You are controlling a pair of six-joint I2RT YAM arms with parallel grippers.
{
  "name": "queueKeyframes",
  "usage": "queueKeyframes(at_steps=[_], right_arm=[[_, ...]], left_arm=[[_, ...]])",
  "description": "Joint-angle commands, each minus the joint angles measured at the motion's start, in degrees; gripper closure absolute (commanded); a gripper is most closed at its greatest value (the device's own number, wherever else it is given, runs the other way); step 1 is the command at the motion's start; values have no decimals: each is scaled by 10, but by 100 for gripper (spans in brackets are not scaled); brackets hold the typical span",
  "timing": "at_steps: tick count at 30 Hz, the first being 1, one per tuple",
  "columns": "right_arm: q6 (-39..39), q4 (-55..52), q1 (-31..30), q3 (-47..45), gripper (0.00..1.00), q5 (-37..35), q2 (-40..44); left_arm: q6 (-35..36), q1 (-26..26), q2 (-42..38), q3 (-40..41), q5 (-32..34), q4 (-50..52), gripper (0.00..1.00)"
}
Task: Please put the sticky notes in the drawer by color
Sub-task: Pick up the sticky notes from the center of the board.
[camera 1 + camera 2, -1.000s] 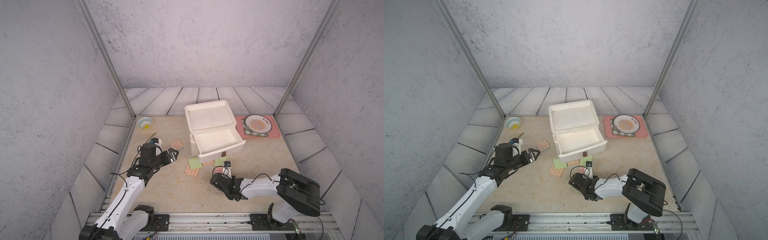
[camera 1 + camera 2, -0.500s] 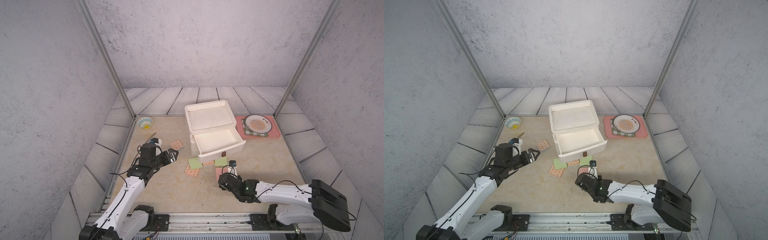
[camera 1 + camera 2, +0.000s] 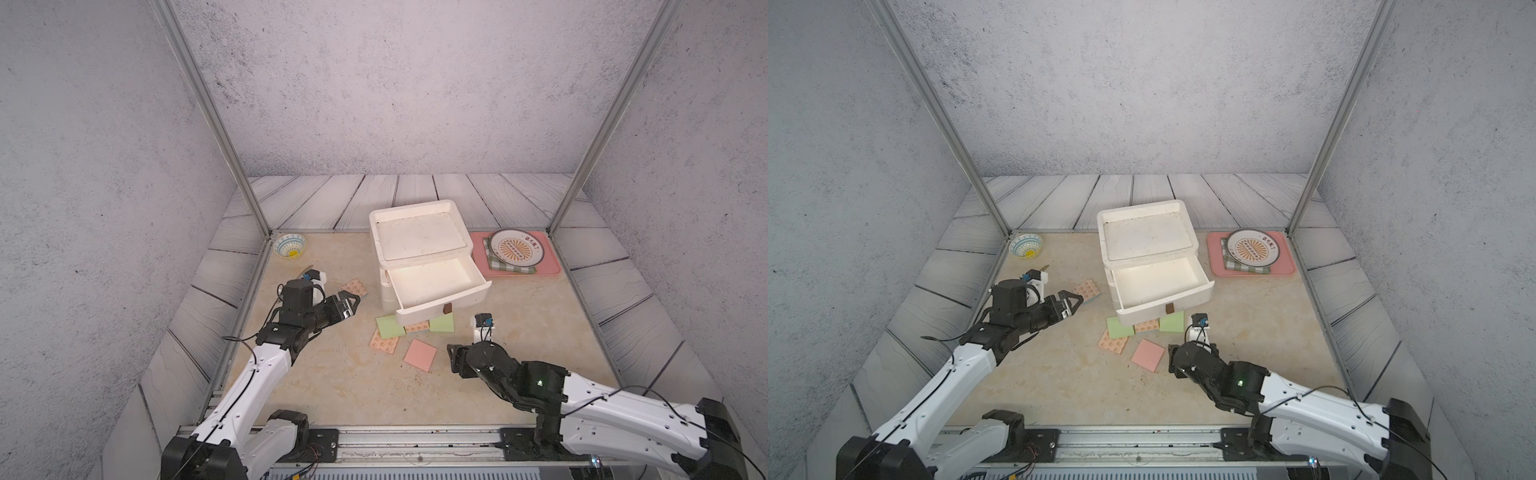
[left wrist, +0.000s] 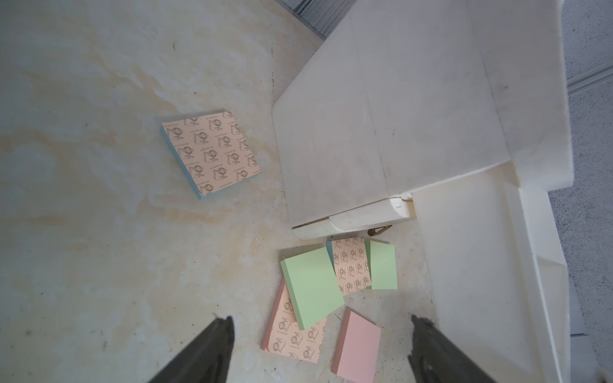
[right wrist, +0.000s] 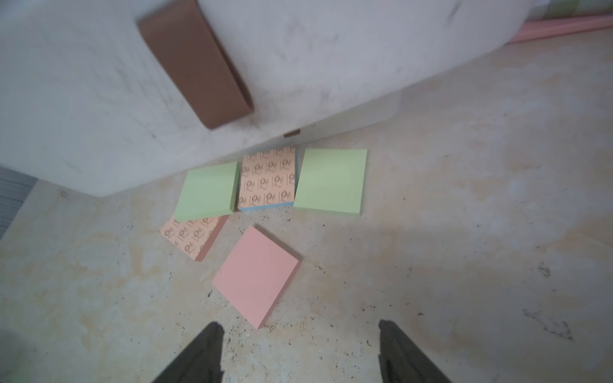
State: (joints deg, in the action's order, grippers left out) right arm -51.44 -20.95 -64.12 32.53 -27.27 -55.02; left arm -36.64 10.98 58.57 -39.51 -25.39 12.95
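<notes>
The drawer (image 3: pixel 419 232) is a white chest, and its top drawer (image 3: pixel 436 282) is pulled out and looks empty. The sticky notes lie on the table before it: two green pads (image 3: pixel 390 327) (image 3: pixel 442 323), an orange-patterned pad (image 3: pixel 417 327) between them, another orange pad (image 3: pixel 384 343) partly under the left green one, and a pink pad (image 3: pixel 420 354) (image 5: pixel 255 275). A third orange pad (image 3: pixel 353 288) (image 4: pixel 209 154) lies apart at the left. My left gripper (image 3: pixel 349 303) (image 4: pixel 321 345) hovers open beside that pad. My right gripper (image 3: pixel 454 361) (image 5: pixel 298 345) is open, just right of the pink pad, holding nothing.
A small patterned bowl (image 3: pixel 290 245) sits at the back left corner. A pink tray (image 3: pixel 548 270) at the back right carries a checked cloth and a plate (image 3: pixel 515 248). Metal posts stand at both back corners.
My right gripper has risen from over the pink pad and moved slightly right, leaving the pad uncovered on the table. The left arm has hardly moved.
</notes>
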Motion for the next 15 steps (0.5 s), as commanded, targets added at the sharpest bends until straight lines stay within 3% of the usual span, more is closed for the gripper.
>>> queueKeyframes(at_steps=[1, 5, 8, 15], right_arm=[[5, 68, -1, -10, 22, 66, -85], [54, 161, -2, 8, 16, 115, -219], [125, 158, 0, 56, 9, 147, -314], [291, 127, 10, 99, 7, 178, -360]], left_arm=[[15, -4, -5, -1, -37, 41, 13], [29, -4, -58, 26, -48, 105, 14], [23, -4, -108, 51, -31, 106, 13], [27, -6, -112, 51, -35, 114, 13]])
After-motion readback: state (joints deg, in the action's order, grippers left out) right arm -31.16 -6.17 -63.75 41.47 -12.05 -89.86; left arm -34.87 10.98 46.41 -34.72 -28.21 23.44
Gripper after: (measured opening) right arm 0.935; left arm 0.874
